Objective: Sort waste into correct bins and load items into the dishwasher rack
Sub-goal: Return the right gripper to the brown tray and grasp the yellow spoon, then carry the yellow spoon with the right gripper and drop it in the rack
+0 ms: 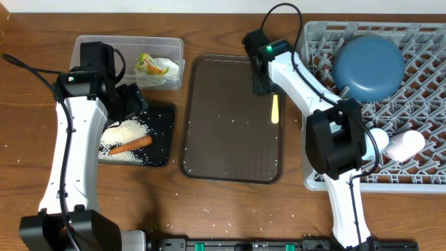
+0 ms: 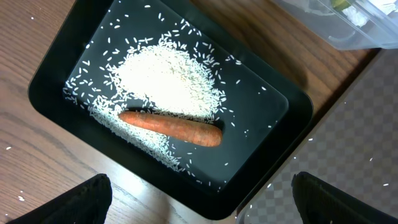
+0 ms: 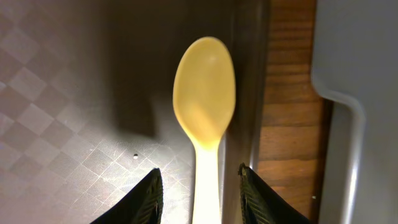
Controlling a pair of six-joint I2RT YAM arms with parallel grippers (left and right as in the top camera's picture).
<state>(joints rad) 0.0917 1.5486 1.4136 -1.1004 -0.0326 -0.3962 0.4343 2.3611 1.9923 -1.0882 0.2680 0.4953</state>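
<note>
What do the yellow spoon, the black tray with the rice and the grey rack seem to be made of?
Yellow spoon: likely plastic; smooth, even colour, soft sheen.
Black tray: probably plastic; glossy, with rounded moulded corners.
Grey rack: probably moulded plastic; a matte lattice of pegs.

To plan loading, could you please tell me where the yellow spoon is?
Overhead, the yellow spoon lies on the brown tray near its right edge, beside the rack, between the fingers of the right end effector.
</note>
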